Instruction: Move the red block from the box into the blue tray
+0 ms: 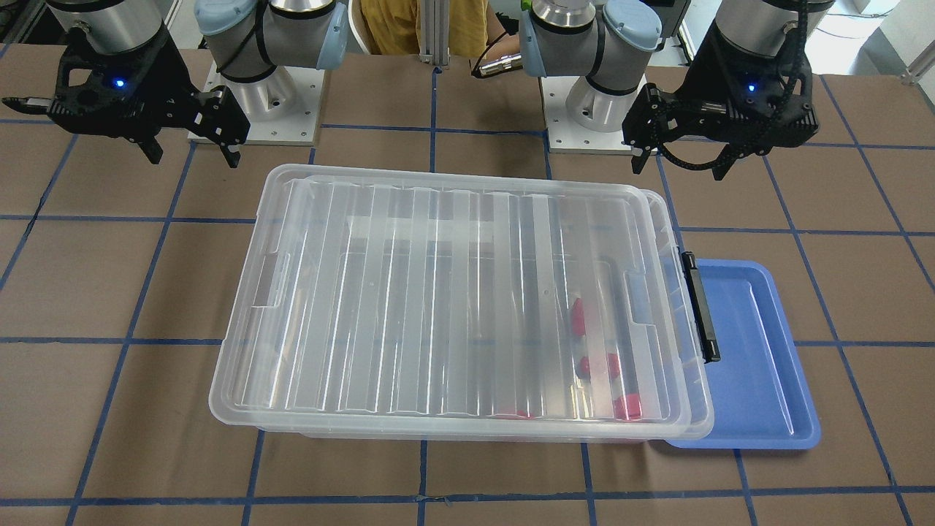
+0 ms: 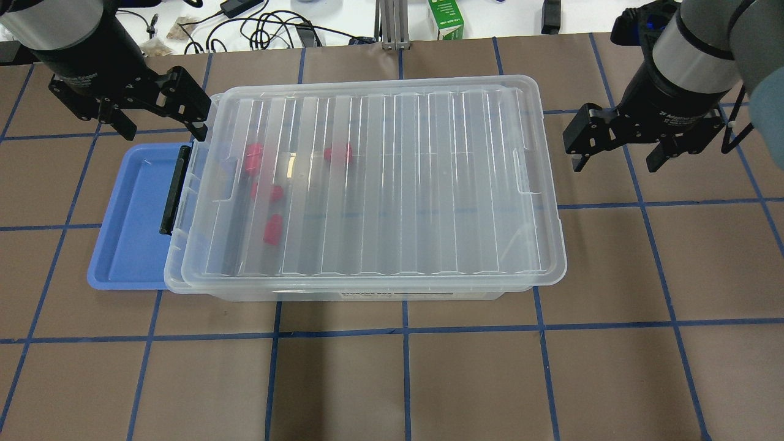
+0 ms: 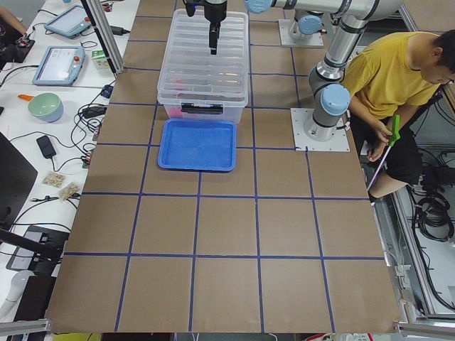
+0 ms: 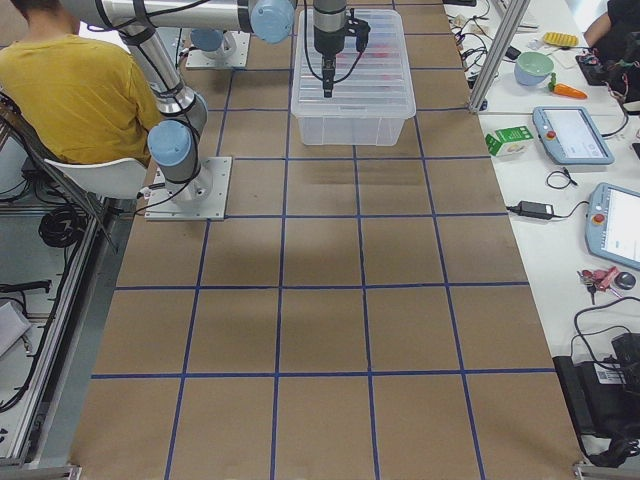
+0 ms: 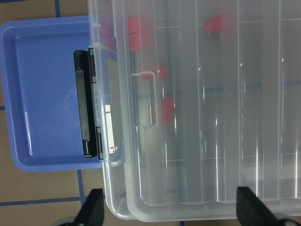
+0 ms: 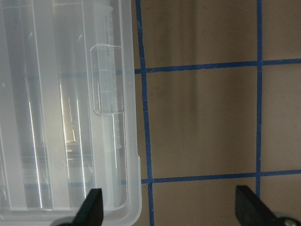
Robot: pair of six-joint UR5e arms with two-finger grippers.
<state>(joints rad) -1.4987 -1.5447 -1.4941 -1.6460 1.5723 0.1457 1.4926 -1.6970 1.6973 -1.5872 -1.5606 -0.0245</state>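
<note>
The box [image 2: 380,184] is a clear bin with its ribbed lid on, in the middle of the table [image 1: 453,292]. Its black latch [image 2: 174,190] faces the blue tray [image 2: 131,220], which lies empty against that end and partly under the box rim [image 1: 752,351]. Several red blocks [image 2: 272,229] lie inside the box near the latch end, and they show through the lid in the left wrist view [image 5: 168,109]. My left gripper [image 2: 164,130] is open and empty above the box's latch end. My right gripper [image 2: 615,162] is open and empty over bare table beside the box's other end.
Both arm bases [image 1: 256,109] stand on the robot's side of the table. A person in a yellow shirt [image 3: 387,78] sits behind them. A green carton [image 2: 447,18] and cables lie beyond the far edge. Brown table with blue tape lines lies around the box.
</note>
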